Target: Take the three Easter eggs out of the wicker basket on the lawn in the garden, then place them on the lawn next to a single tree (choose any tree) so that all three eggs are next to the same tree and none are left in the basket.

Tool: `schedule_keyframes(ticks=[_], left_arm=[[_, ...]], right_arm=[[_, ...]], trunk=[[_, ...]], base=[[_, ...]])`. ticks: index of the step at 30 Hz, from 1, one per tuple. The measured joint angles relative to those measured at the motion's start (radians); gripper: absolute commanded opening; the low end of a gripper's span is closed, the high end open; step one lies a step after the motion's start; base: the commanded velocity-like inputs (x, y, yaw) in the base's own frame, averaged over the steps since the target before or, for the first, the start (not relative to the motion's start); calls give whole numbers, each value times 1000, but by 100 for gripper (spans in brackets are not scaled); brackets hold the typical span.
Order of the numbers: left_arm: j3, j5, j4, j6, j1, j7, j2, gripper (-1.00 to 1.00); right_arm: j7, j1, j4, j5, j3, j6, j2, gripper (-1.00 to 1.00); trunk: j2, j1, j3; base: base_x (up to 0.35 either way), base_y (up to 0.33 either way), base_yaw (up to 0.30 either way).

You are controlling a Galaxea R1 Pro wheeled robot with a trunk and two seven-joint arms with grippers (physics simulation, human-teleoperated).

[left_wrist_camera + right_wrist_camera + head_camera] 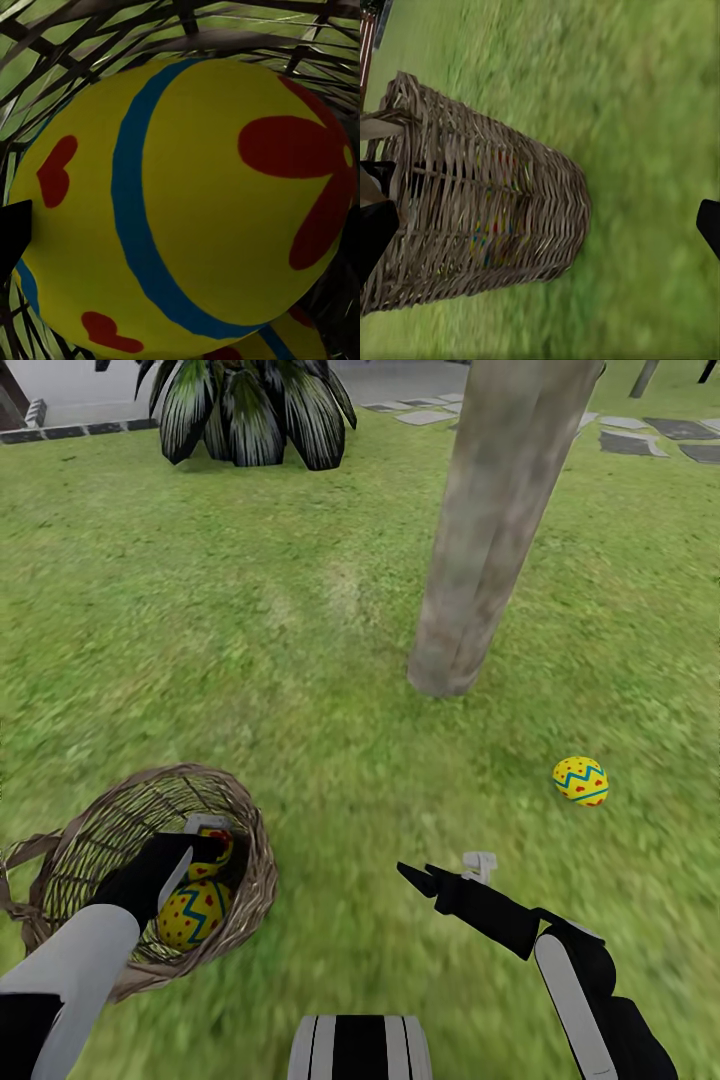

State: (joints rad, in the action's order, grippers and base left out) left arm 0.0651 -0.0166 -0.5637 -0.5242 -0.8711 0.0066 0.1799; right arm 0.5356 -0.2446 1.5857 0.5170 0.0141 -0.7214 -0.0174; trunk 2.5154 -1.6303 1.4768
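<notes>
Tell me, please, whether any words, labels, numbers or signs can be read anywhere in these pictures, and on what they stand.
None: no readable text in these views.
The Easter eggs carry only painted red flowers, hearts and blue bands, no letters.
The wicker basket, the tree and the lawn bear no label or sign.
The left gripper and the right gripper show no markings.

My head looks down over the lawn [300, 640]. My left wrist sits hard against an egg [187, 210] inside the wicker basket [235, 810]. My right wrist eyes that basket [495, 210] side-on from nearby.
</notes>
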Motion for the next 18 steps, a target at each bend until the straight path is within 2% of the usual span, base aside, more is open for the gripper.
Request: schedule_keyframes(ticks=[18], left_arm=[[0,2,-1,0,0,1,0,-100]], right_arm=[[0,0,0,0,2,0,-1,100]], trunk=[[-1,2,-19]], base=[[-21,0,0]])
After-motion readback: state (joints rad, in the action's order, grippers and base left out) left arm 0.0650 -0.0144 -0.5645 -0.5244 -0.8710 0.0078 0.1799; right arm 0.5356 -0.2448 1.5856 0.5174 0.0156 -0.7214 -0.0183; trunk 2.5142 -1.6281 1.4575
